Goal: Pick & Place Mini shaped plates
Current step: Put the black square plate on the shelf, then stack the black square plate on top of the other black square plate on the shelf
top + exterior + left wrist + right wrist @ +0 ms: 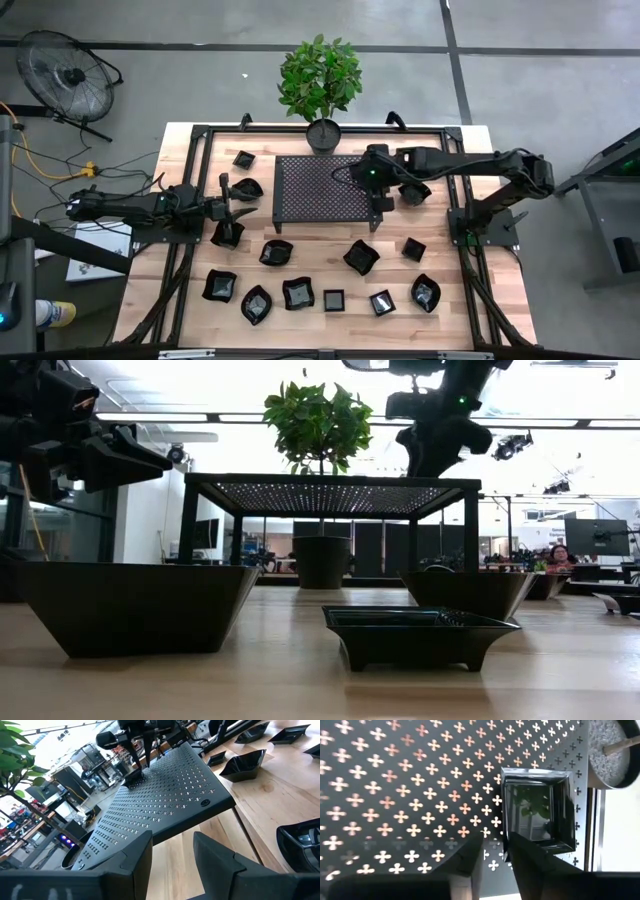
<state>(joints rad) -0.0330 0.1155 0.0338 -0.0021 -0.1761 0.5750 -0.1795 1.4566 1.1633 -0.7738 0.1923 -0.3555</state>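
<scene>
Overhead, the right gripper [492, 855] points down at the rack [395, 795], fingers parted astride a square plate's [535, 812] rim; its near edge is hidden.

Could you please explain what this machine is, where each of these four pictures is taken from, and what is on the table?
Two dark robot arms work at a wooden table. One camera looks straight down, one sits at tabletop height, and one rides on each wrist. Small glossy black plates lie scattered around a black perforated rack, with a potted plant behind it. The right end effector is over the rack's corner, its fingers parted around a square plate resting on the rack. The left end effector waits open beside the rack, holding nothing.
</scene>
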